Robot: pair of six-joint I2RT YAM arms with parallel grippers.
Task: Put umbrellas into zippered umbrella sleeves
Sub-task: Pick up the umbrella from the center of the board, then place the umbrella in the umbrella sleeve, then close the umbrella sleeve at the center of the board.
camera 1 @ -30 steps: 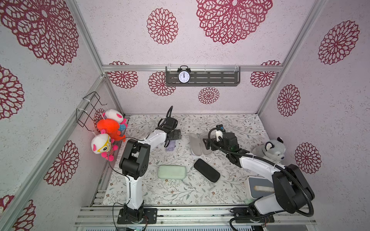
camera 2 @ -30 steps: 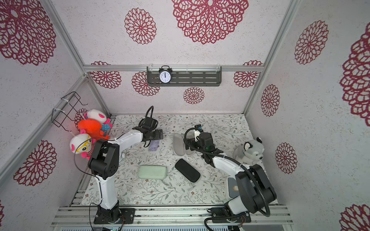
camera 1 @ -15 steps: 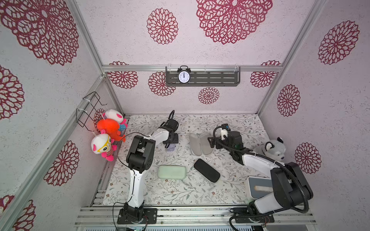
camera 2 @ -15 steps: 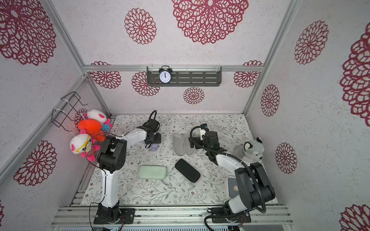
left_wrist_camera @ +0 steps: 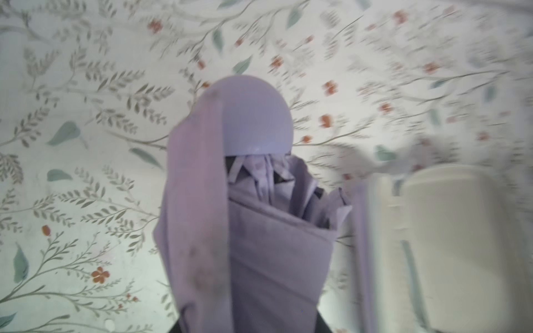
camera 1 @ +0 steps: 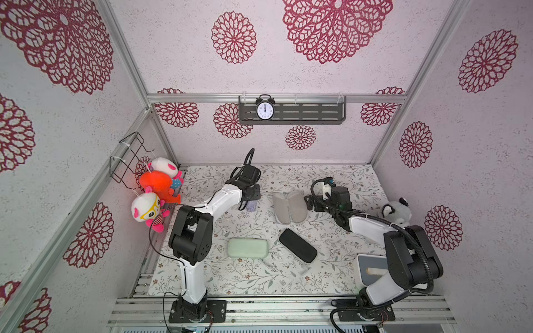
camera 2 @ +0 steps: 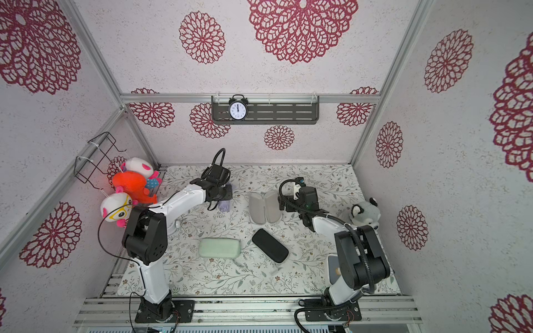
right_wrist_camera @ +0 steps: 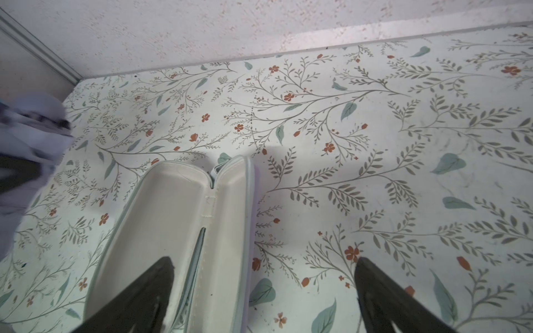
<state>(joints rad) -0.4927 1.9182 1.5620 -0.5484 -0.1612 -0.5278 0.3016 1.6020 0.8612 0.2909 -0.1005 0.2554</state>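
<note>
Lilac umbrella (camera 1: 251,206) hangs under the left gripper (camera 1: 250,196), just left of centre in both top views. The jaws are closed round its folded cloth, though whether it is clear of the flowered table (camera 1: 225,276) I cannot tell. Right of it, at the centre of the frame, the open sleeve (camera 1: 289,207) lies with its pale lining up and both halves spread. The right gripper (right_wrist_camera: 264,259) hovers at that sleeve's right side, jaws wide apart and holding nothing (one finger (right_wrist_camera: 138,299) over the lining, its mate over bare table).

The umbrella should handle as a light, squashy bundle: soft pleats that shift under pressure, a loose flap (left_wrist_camera: 193,216) down one side, and a hard domed cap (left_wrist_camera: 253,115) at the end. A hold across the middle, where the folded frame stiffens the cloth, looks safest. A pinch on the flap alone would likely let it swing, and that flap may snag on the zip edge. Lower in the frame lie the mint sleeve (camera 1: 248,248) and the black sleeve (camera 1: 298,249), both closed.
</note>
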